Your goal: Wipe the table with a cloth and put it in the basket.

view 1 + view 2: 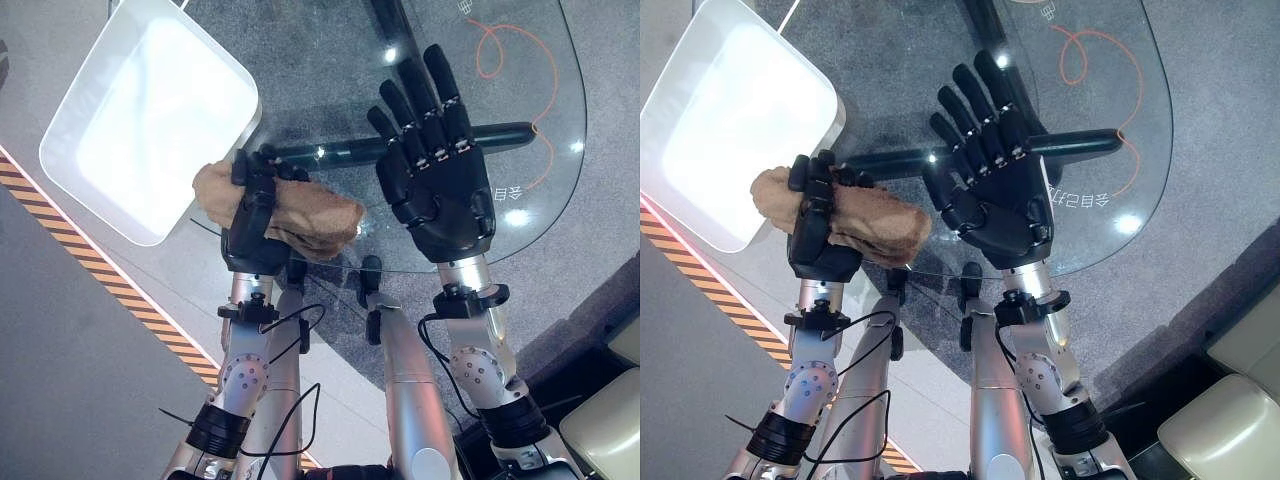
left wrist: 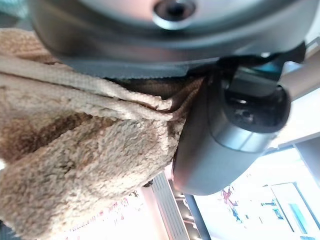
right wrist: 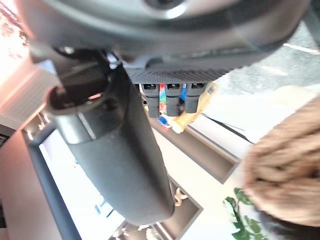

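Terrycloth, tan and nubbly, was bunched into a thick roll in the left hand (image 1: 255, 225), whose dark fingers (image 1: 252, 180) curled over the top of the cloth (image 1: 310, 220) and clamped it against the palm. One end of the roll stuck out toward the basket and the other, fatter end bulged toward the right hand. In the left wrist view the cloth (image 2: 85, 165) showed a looped, fuzzy pile with a flat woven hem band running across it, pressed against the smooth grey thumb (image 2: 220, 135).

The held cloth sat at the near edge of the glass table (image 1: 540, 200), a rounded transparent top with a dark tubular bar (image 1: 500, 132) beneath it and an orange looping line (image 1: 510, 55) marked on its far part. The cloth's outer end lay just beside the near corner of the basket (image 1: 90, 90), a white, smooth-walled tray of rounded-rectangle shape resting at the table's left side; the cloth was not inside it.

The right hand (image 1: 440, 185) hovered over the glass with its palm up, fingers (image 1: 425, 85) straight and slightly fanned apart, holding nothing. It was near the cloth's fat end but apart from it. In the right wrist view the cloth (image 3: 287, 170) appeared as a brown ribbed mass beyond the thumb (image 3: 120, 165).

Beyond the table's left edge ran a floor stripe (image 1: 120, 290) of orange and black diagonals on grey flooring.
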Motion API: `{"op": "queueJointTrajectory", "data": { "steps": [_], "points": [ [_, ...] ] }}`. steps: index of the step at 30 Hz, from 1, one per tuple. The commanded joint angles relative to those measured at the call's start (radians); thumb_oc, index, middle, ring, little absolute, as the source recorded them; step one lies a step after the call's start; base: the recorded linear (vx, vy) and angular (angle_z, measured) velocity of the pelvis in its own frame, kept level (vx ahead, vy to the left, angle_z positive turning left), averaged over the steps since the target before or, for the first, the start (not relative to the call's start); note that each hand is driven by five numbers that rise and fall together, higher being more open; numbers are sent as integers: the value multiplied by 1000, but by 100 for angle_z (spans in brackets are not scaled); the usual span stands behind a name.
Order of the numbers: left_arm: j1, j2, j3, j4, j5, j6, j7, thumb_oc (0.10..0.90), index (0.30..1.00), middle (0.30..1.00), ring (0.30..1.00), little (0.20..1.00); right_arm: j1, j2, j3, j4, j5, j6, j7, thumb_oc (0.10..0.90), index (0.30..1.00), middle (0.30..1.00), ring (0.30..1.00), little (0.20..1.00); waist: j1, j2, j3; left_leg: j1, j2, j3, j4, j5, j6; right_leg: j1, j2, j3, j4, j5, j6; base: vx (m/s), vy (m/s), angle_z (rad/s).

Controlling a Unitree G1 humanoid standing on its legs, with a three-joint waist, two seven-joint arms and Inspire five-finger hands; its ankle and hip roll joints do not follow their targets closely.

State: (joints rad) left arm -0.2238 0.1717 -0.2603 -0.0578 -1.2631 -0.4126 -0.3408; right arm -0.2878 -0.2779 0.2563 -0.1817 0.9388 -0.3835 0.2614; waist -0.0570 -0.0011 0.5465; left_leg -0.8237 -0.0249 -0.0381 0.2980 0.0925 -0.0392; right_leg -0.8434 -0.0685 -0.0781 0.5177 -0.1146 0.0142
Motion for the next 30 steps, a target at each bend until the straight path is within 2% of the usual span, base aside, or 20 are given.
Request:
{"op": "queueJointTrajectory", "data": {
  "steps": [1, 10, 15, 20, 22, 27, 30],
  "points": [
    [-43, 5, 18, -167, 26, -49, -123, 100, 300, 300, 300, 200, -20, 29, -27, -173, 17, -81, 80, 800, 900, 900, 900, 900, 19, 6, -27, 41, -72, 81, 10, -76, 83, 15, 85, 45, -148, 132, 19, 0, 0, 0],
    [-38, 6, 38, -164, 26, -73, -130, 100, 300, 300, 300, 200, -3, 35, -46, -162, 3, -83, 76, 800, 900, 900, 900, 900, 18, 5, -27, 41, -72, 79, 9, -74, 83, 16, 86, 48, -152, 134, 19, 0, 0, 0],
    [-38, 12, 72, -162, 27, -148, -134, 100, 300, 300, 300, 200, 2, 36, -51, -160, -6, -49, 73, 800, 900, 900, 900, 900, 20, 6, -27, 48, -71, 79, 8, -76, 84, 21, 84, 48, -150, 131, 18, 0, 0, 0],
    [-46, 42, 136, -170, 48, -234, -110, 100, 300, 300, 300, 200, 14, 30, -56, -155, -45, 21, 59, 800, 900, 900, 900, 900, 23, 14, -27, 58, -74, 77, 9, -78, 83, 30, 84, 48, -147, 124, 14, 0, 0, 0],
    [-50, 62, 173, -168, 88, -269, -61, 100, 300, 300, 300, 200, 20, 20, -51, -135, -46, 70, 65, 800, 900, 900, 900, 900, 28, 20, -27, 62, -75, 76, 11, -76, 81, 36, 81, 45, -146, 120, 11, 2, 35, -1],
    [-45, 86, 226, -160, 149, -325, 16, 100, 300, 300, 300, 200, 49, 15, -38, -112, -65, 134, 97, 800, 900, 900, 900, 900, 33, 31, -27, 68, -78, 71, 17, -76, 78, 44, 76, 43, -140, 111, 7, 1, 30, 0],
    [-27, 108, 275, -166, 220, -407, 90, 100, 300, 300, 300, 200, 85, -3, -23, -98, -83, 206, 126, 800, 900, 900, 900, 900, 38, 41, -27, 70, -80, 69, 21, -74, 77, 48, 74, 43, -137, 104, 2, 6, 66, 0]
  ]
}}
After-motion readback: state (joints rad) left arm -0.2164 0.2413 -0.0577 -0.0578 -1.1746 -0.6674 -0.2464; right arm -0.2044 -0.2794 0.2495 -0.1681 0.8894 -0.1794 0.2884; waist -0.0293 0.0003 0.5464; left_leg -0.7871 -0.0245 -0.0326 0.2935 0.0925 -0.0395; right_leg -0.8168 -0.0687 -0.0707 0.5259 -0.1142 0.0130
